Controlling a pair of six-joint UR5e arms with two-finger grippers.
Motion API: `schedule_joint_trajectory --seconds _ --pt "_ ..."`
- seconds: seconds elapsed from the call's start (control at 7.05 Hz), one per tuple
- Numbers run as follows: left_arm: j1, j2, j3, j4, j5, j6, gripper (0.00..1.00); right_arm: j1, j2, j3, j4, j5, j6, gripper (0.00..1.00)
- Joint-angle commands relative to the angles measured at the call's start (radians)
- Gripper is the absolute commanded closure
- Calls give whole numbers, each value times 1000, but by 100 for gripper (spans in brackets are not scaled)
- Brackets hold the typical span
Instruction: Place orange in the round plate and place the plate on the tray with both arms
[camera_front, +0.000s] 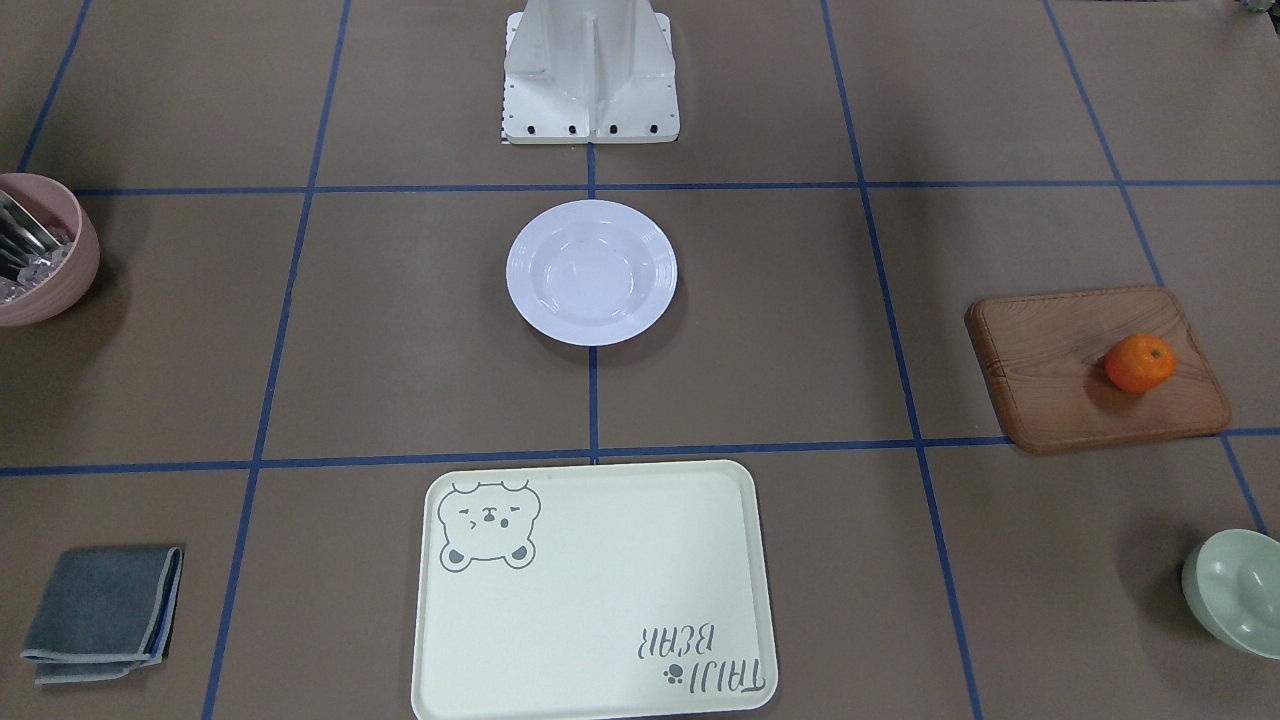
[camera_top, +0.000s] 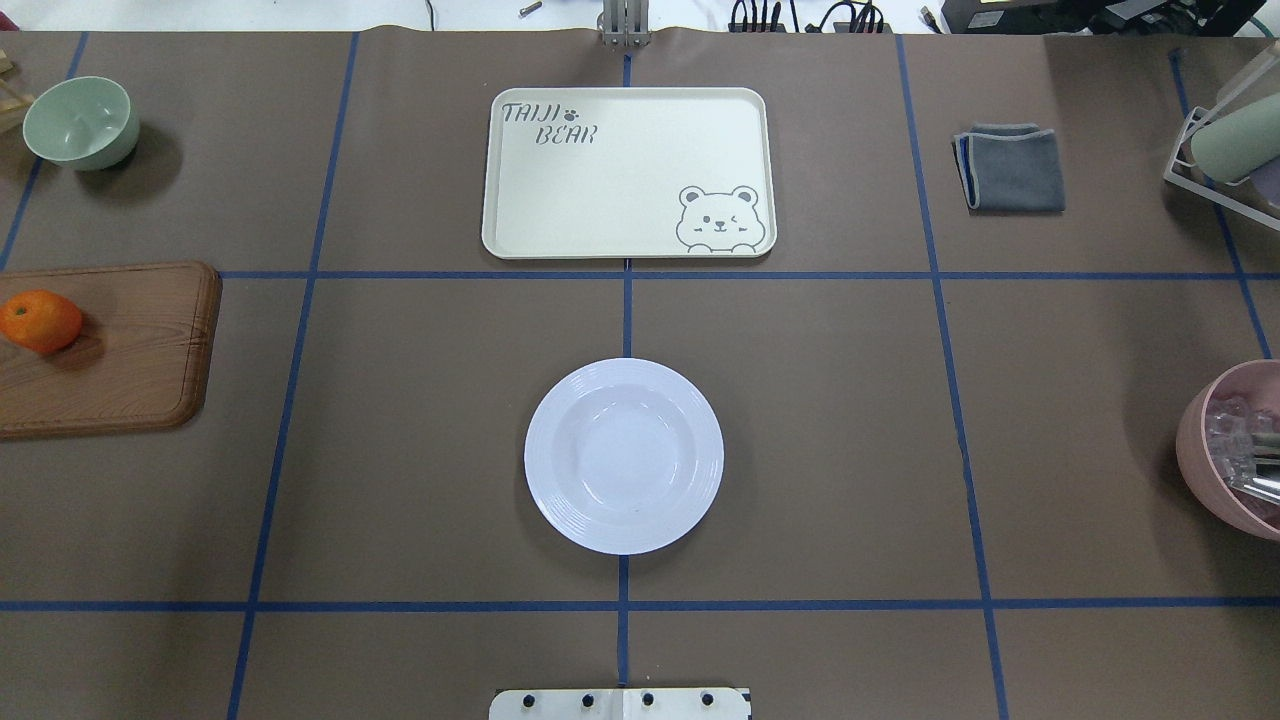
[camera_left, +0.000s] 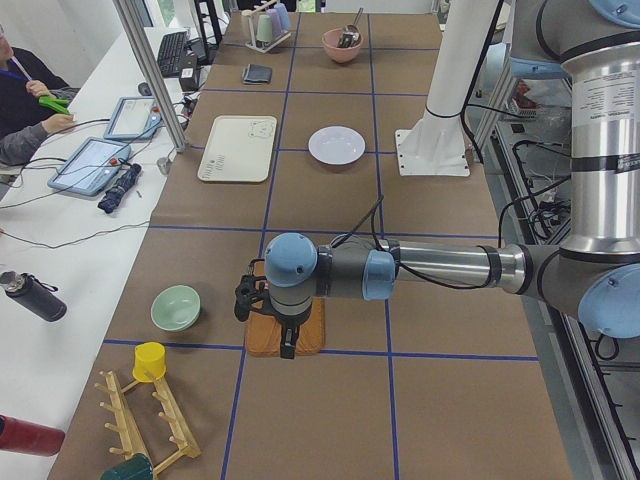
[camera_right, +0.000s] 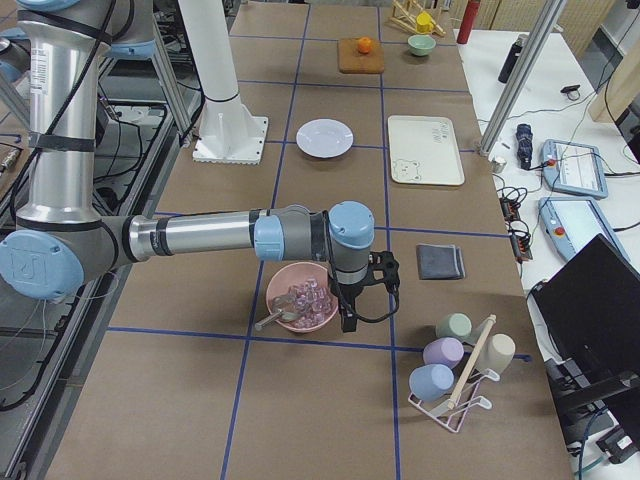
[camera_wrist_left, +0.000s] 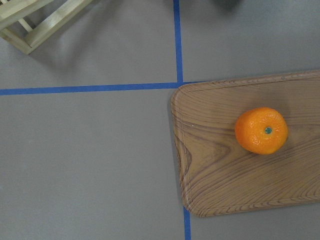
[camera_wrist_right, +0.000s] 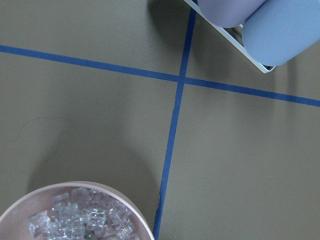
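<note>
The orange (camera_front: 1140, 362) (camera_top: 40, 320) lies on a brown wooden board; the left wrist view looks straight down on the orange (camera_wrist_left: 261, 130). The round plate (camera_front: 591, 271) (camera_top: 623, 455) sits empty at the table's middle, in front of the robot's base. Beyond it, the tray (camera_front: 600, 600) (camera_top: 630, 170) lies empty. My left gripper (camera_left: 288, 345) hangs over the board, and I cannot tell whether it is open or shut. My right gripper (camera_right: 345, 318) hangs beside a pink bowl; its state cannot be told either.
The wooden board (camera_top: 130, 350) is at the robot's far left, with a pale green bowl (camera_top: 80, 122) beyond it. A pink bowl (camera_top: 1235, 450) of clear pieces, a folded grey cloth (camera_top: 1010, 168) and a cup rack (camera_right: 460, 375) are on the right. A person (camera_left: 25, 110) sits beside the table.
</note>
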Motion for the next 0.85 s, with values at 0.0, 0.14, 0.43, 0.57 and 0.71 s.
schedule_joint_trajectory --seconds 0.0,0.14,0.43,0.57,0.71 --pt "-1 0 0 -6 0 0 1 -3 0 19 1 -1 -2 0" --pt "-1 0 2 -24 1 -8 1 -2 0 30 -1 1 -2 0" --pt "-2 14 5 -96 -2 -2 1 -3 3 40 1 1 -2 0" --pt "-2 20 9 -186 -3 -5 1 -3 21 43 2 16 1 0" --pt "-1 5 29 -280 1 -6 1 -3 81 39 43 32 11 0"
